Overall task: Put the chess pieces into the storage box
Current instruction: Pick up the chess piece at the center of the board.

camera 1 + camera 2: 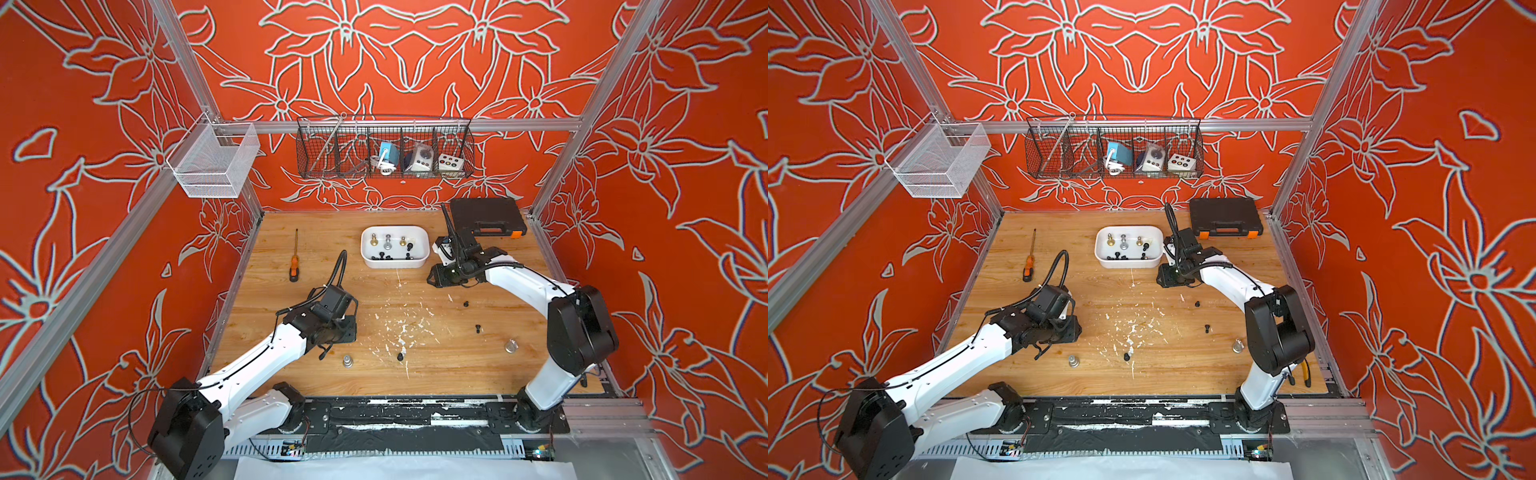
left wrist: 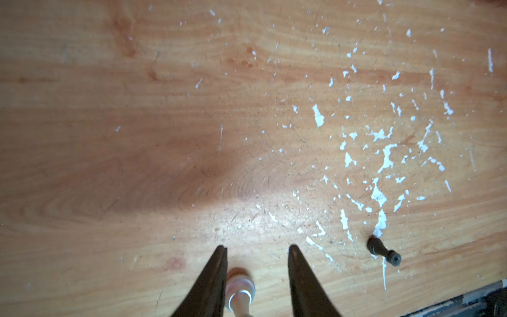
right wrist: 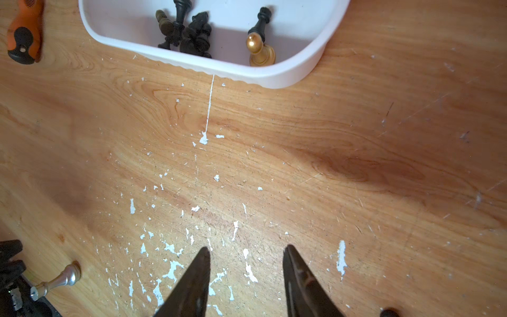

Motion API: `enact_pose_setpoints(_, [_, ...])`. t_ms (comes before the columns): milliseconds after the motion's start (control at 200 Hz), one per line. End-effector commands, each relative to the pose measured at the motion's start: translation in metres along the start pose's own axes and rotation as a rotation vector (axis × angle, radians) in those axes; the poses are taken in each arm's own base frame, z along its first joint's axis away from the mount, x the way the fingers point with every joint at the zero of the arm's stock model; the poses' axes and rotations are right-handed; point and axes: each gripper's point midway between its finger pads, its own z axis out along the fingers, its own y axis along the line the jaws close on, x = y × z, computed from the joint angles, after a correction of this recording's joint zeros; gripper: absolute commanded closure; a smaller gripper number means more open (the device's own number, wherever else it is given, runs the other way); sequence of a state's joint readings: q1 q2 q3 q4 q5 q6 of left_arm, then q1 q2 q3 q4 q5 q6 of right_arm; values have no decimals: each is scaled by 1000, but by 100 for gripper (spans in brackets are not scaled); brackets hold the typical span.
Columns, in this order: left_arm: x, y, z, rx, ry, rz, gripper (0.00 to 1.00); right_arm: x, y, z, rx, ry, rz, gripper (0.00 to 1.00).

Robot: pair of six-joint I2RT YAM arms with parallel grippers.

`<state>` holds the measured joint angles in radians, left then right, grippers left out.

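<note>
Five pieces lie loose on the table [image 1: 316, 249] in both top views: one silver piece [image 1: 347, 361] beside my left claw, another silver one [image 1: 511, 345] near my right arm, and three black pieces [image 1: 400, 356] spread between them. All the others in view, brass, silver and black, are in the box [image 1: 395, 262] at the far side of the table, so I judge the task mostly done.

Left claw [image 2: 258, 247]: released. A pale piece [image 2: 240, 291] shows between the jaws, against one and clear of the other, and I judge it not grasped.

Right claw [image 3: 247, 252]: released and empty, over bare table just beside the box.

Only the wrist views show the gap between the jaws; in the top views my wrists hide it. The right wrist view also looks into the box, where a gold pawn [image 3: 260, 50] stands by black ones. Pliers [image 1: 1304, 372] show in a top view only, behind my right arm. The screwdriver [image 1: 294, 262] is not part of the task.
</note>
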<state>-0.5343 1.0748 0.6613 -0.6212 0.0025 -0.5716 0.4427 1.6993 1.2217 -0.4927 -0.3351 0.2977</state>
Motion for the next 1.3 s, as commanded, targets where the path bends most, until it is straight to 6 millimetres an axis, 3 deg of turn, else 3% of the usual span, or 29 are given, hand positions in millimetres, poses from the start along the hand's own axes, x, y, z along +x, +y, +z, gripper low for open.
enact_pose_setpoints(0, [22,11,-1,-55,59,-52,62,3,0,-1,-14,-1,1,54])
enact_pose_setpoints(385, [56,11,-2,-85,145,-39,61,5,3,5,-47,16,12,54])
enact_pose_setpoints(926, [67,9,6,-110,184,1,61,8,5,10,-72,32,23,54])
enact_pose_setpoints(1296, [69,8,11,-104,192,10,68,10,6,13,-80,38,34,54])
